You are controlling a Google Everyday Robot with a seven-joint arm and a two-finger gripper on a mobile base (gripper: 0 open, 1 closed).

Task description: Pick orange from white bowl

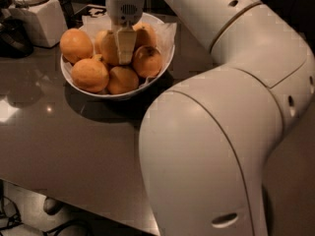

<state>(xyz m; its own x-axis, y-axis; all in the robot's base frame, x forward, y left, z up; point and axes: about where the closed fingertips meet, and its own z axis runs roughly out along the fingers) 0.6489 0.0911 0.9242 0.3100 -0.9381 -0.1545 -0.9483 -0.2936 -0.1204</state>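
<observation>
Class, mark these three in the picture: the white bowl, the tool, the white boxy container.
white bowl (118,96), camera view, front rim.
tool (124,58), camera view, its tip, down inside the bowl.
white boxy container (44,21), camera view, side wall.

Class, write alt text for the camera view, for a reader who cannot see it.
The robot's gripper reaches down into the middle of a pile of oranges in a white bowl on a glossy grey table. The bulky white arm fills the right foreground; a white container stands at top left.
</observation>
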